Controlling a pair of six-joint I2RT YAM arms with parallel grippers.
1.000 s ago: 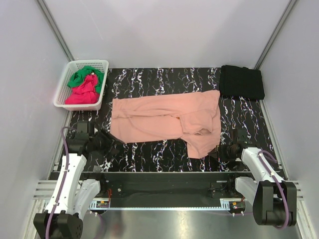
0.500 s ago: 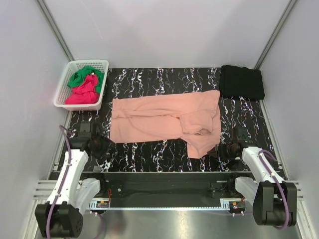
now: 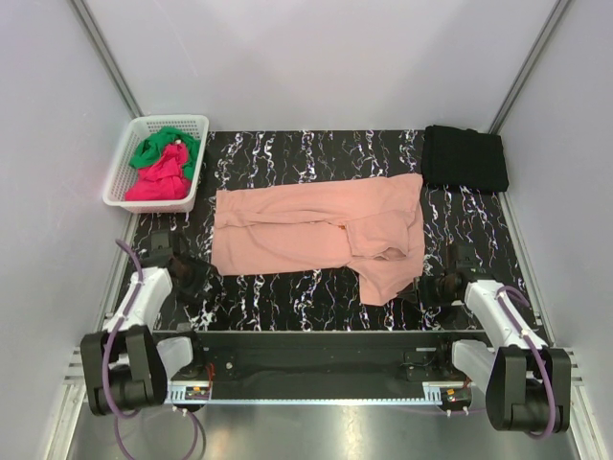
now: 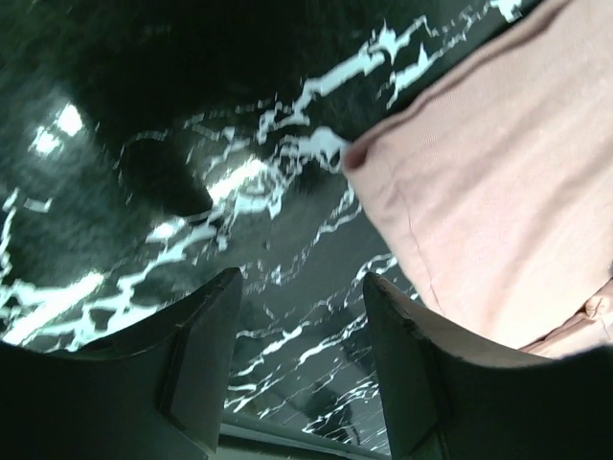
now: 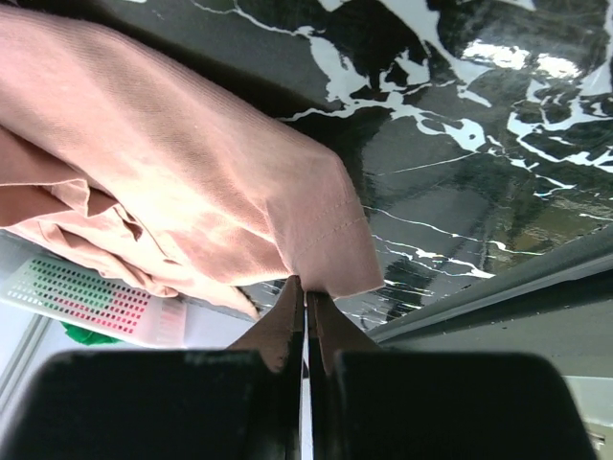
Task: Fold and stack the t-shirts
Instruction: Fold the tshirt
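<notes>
So the salmon-pink cotton t-shirt (image 3: 316, 230) runs left-right; right gripper (image 5: 305, 286) looks pinched on its near hem, left gripper (image 4: 297, 316) gapes empty beside the opposite corner.

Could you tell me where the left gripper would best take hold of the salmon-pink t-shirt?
On the salmon-pink t-shirt, probably its near-left corner, approached low from the left: it lies flat, pointing toward the open left gripper, with bare table between.

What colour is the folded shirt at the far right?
The shirt is black; top view.
</notes>
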